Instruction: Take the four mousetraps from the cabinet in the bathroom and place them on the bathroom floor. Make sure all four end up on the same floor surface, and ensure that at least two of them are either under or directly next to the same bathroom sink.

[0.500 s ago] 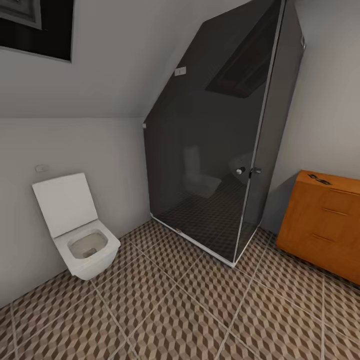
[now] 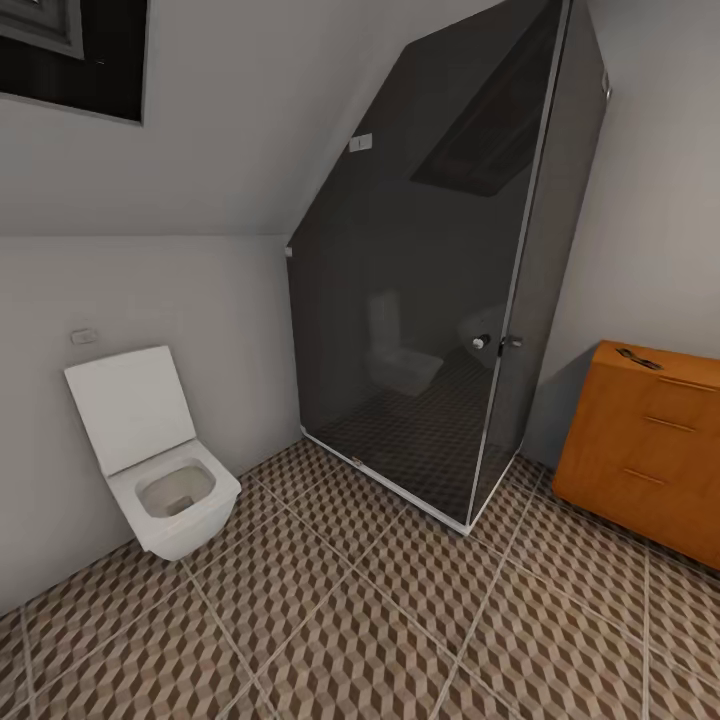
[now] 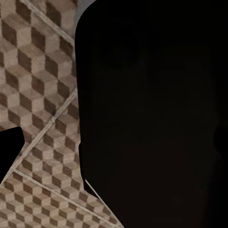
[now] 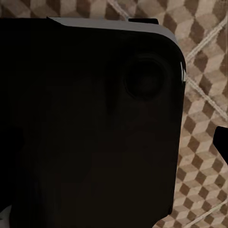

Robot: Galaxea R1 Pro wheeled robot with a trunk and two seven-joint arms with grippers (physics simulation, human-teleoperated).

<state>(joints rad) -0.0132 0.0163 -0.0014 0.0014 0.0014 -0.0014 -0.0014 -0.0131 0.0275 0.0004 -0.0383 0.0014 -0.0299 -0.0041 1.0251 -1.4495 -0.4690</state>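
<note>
The orange-brown cabinet [image 2: 648, 452] stands against the right wall in the head view, cut off by the picture's edge, with its drawers shut. On its top lies a small flat mousetrap [image 2: 637, 356] with dark wire; others are hidden or out of view. The cube-patterned bathroom floor [image 2: 350, 620] spreads across the foreground. The sink is out of view. In the left wrist view a dark finger [image 3: 10, 154] pokes in beside a large black robot part, over the tiles. In the right wrist view a dark finger [image 4: 222, 141] shows at the edge likewise.
A white square toilet [image 2: 165, 470] hangs on the left wall. A dark glass shower enclosure [image 2: 440, 300] fills the far corner between toilet and cabinet. A sloped ceiling with a dark skylight [image 2: 75, 50] is above. Open floor lies between me and the cabinet.
</note>
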